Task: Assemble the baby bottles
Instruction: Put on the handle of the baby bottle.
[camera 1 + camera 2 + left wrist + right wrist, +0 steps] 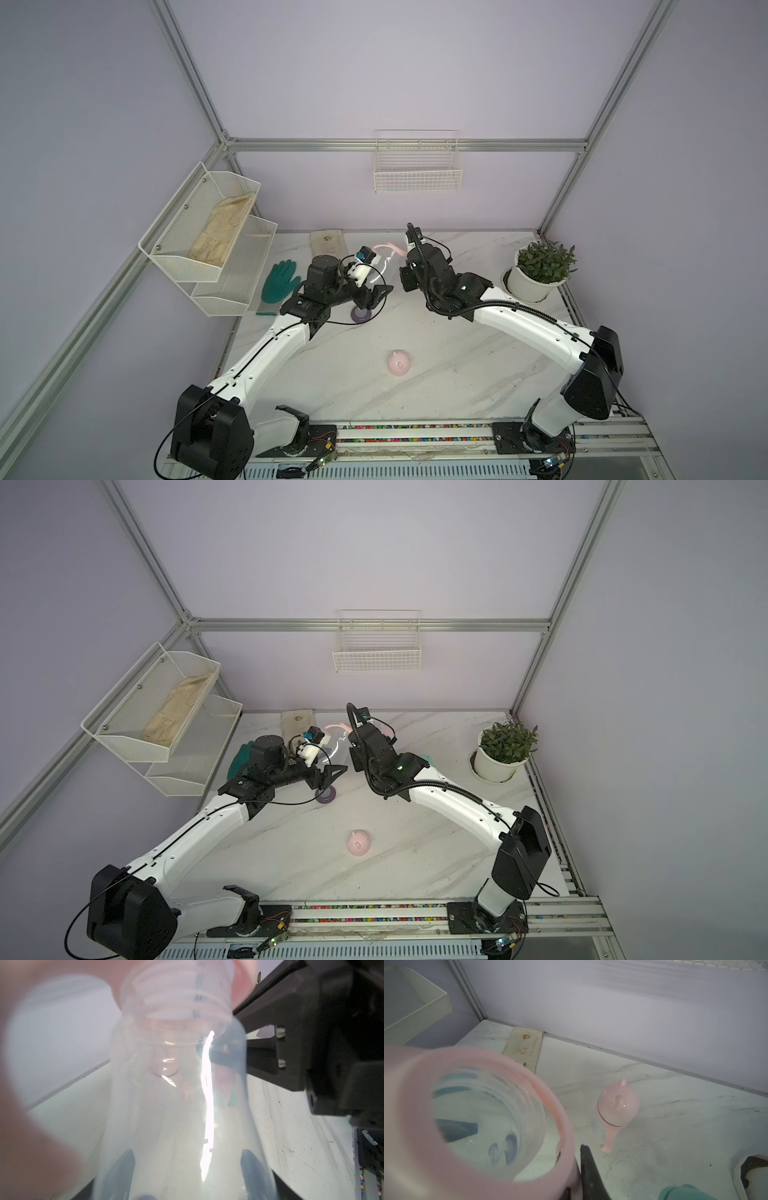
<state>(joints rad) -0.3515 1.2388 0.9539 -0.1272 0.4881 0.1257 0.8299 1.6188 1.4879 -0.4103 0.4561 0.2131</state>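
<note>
My left gripper [187, 1167] is shut on a clear bottle body [176, 1105], held in the air with its threaded neck bare. My right gripper [571, 1159] is shut on the wall of a pink two-handled ring [560, 1118], which sits around the bottle's mouth. Both top views show the two grippers meeting at the bottle [384, 268] over the back middle of the table. A purple collar [360, 314] lies under the left gripper [380, 291]. A pink dome cap [400, 363] rests alone nearer the front. One capped pink baby bottle [617, 1109] stands near the back wall.
A potted plant [540, 270] stands at the back right. A green glove [279, 280] lies at the left by the mesh shelves [216, 249], and a beige cloth [328, 243] lies at the back. A mint piece [685, 1192] sits near the plant's saucer [753, 1172]. A wire basket [417, 174] hangs on the wall.
</note>
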